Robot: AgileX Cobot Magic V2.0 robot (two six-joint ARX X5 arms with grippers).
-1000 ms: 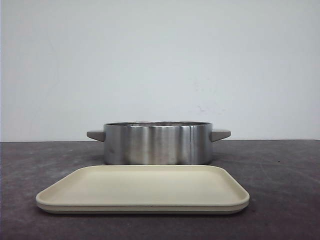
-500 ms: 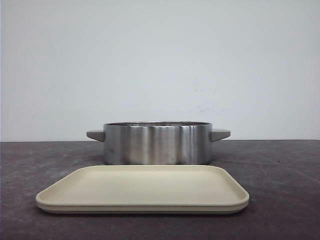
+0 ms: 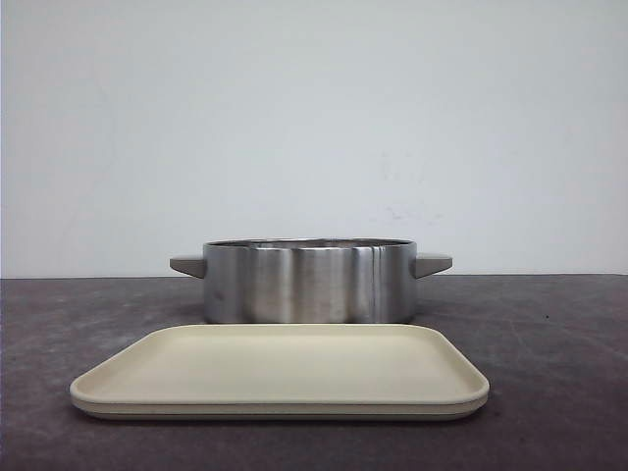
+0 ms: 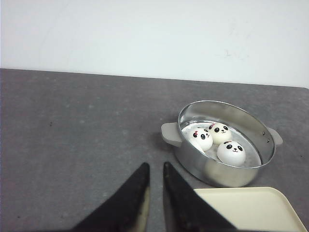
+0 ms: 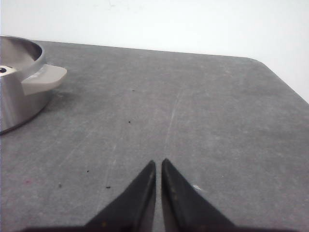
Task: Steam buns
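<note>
Three white panda-faced buns show in the left wrist view, inside a steel pot [image 4: 227, 178]: one on the left [image 4: 202, 138], one at the back [image 4: 219, 132], one on the right [image 4: 231, 151]. A fourth bun is not visible. The pot's wall hides the buns in the front view [image 3: 309, 285]. My left gripper [image 4: 155, 165] hovers over bare table left of the pot, jaws nearly together and empty. My right gripper [image 5: 158, 162] is shut and empty over bare table right of the pot [image 5: 14, 96]; a sliver of a bun [image 5: 5, 70] shows there. Neither gripper shows in the front view.
An empty beige tray [image 3: 285, 368] lies in front of the pot, also seen in the left wrist view [image 4: 251, 208]. The pot has a grey handle on each side [image 5: 43, 77]. The dark table ends at a white wall behind and at a rounded corner at the right.
</note>
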